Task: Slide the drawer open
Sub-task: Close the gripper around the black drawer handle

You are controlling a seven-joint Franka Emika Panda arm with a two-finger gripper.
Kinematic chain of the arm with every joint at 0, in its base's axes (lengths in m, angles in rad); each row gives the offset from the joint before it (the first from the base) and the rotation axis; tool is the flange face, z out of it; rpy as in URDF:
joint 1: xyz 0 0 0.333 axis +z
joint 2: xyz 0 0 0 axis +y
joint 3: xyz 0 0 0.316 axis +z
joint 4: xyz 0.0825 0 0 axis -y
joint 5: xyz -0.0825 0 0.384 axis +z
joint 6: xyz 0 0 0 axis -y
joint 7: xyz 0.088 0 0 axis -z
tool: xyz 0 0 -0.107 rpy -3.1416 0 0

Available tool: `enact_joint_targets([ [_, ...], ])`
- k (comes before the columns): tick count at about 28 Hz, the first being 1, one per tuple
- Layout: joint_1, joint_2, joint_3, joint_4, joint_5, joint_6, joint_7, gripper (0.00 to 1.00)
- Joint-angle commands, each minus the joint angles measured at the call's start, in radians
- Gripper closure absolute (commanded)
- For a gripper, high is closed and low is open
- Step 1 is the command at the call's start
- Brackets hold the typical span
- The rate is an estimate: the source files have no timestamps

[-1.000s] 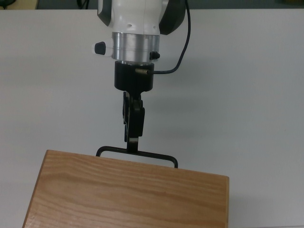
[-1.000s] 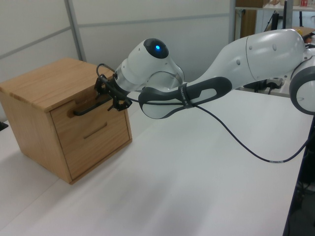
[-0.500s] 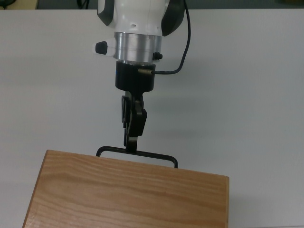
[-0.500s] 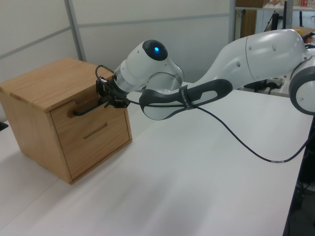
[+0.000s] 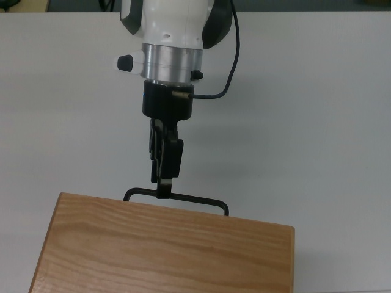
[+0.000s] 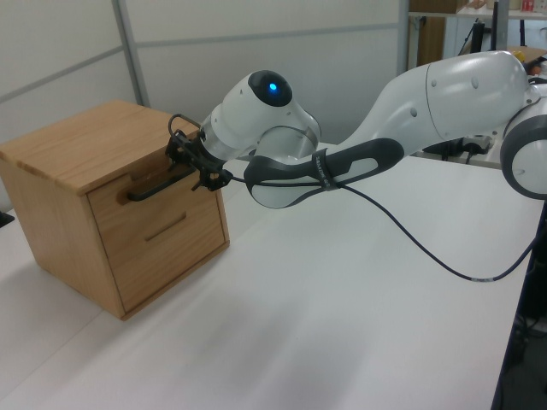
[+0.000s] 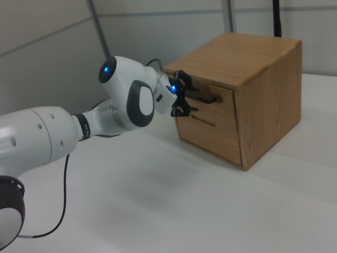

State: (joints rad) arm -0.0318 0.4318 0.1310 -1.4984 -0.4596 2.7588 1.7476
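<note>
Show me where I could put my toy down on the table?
The table is bare in front of the box and under the arm's cable, toward the left view's bottom right. It is crowded only at the handle, where the tool sits.

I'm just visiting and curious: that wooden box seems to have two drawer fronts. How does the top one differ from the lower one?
The top drawer front carries a black wire bar handle that stands out from it; the lower drawer front has only a slim slot cut into the wood. The tool is at the top one's handle; nothing is at the lower one. The lower front looks taller. Both are the same light wood and sit closed in the box.
</note>
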Motion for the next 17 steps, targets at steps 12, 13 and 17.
enact_joint_targets([
  [12, 0.001, 0.016, -0.002, 0.0, -0.08, -0.002, 0.016, 0.55],
  [13, 0.001, 0.016, -0.001, 0.0, -0.085, -0.002, 0.016, 0.59],
  [17, 0.001, 0.016, -0.002, 0.0, -0.091, -0.002, 0.015, 0.81],
])
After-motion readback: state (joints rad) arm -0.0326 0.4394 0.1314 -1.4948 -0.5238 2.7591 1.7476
